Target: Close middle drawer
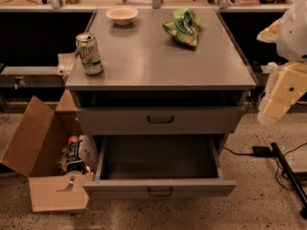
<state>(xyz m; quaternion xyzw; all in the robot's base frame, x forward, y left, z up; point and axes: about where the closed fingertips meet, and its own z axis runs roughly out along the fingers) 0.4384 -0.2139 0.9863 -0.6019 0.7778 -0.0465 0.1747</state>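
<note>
The middle drawer (159, 188) is pulled far out of the grey metal cabinet (158, 78). Its long shallow tray is empty, and its low front panel carries a small dark bar handle (159, 192). Above it, the drawer with the taller front panel (160, 120) stands slightly out, with its own dark handle. My gripper (280, 97) hangs at the right edge of the view. It is beside the cabinet's right side, well above the upper drawer, and touches neither drawer.
On the cabinet top stand a green-and-white can (89, 53), a white bowl (122, 15) and a green snack bag (183, 27). An open cardboard box (45, 169) with items sits on the floor at the left. Cables and a dark bar (288, 169) lie on the floor at the right.
</note>
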